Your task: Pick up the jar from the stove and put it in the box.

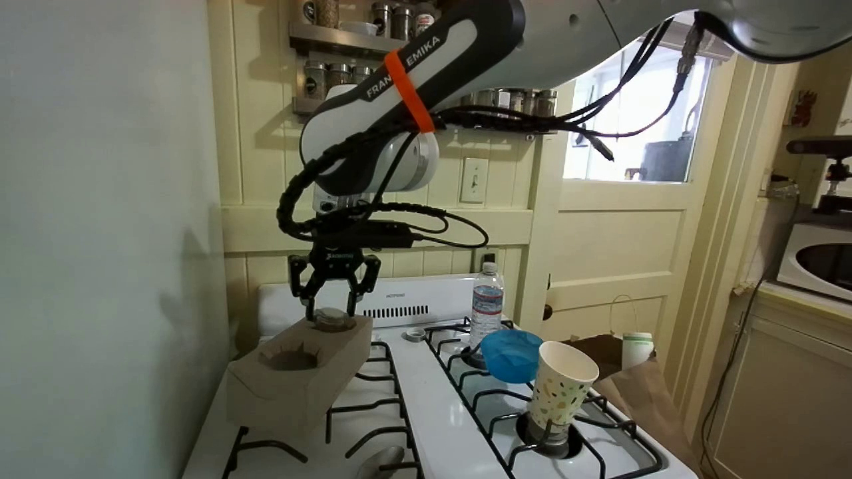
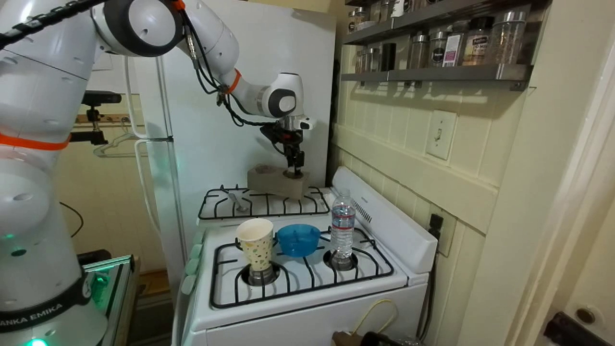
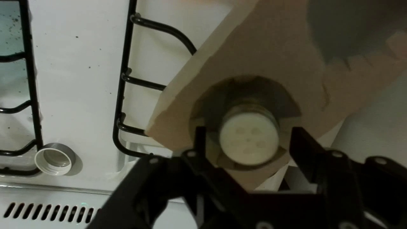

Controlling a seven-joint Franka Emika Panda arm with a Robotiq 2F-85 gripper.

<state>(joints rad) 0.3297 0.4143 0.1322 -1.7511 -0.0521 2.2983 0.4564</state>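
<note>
The box (image 1: pixel 286 392) is a tan cardboard block with two round torn holes in its top. It sits on the stove grate beside the fridge wall and also shows in an exterior view (image 2: pixel 271 182) and the wrist view (image 3: pixel 273 47). The jar (image 3: pixel 249 138) stands in the hole nearer the stove's back panel, its pale round top facing up. Its top also shows in an exterior view (image 1: pixel 333 322). My gripper (image 3: pixel 248 132) points down over that hole. Its fingers are open, one on each side of the jar, with visible gaps. The jar's lower part is hidden in the box.
On the far grate stand a patterned paper cup (image 1: pixel 562 386), a blue bowl (image 1: pixel 511 356) and a water bottle (image 1: pixel 487 306). A small grey-white ring (image 3: pixel 54 159) lies on the stove's middle strip. A spoon (image 1: pixel 383 462) lies by the front. The back panel (image 2: pixel 384 221) is close.
</note>
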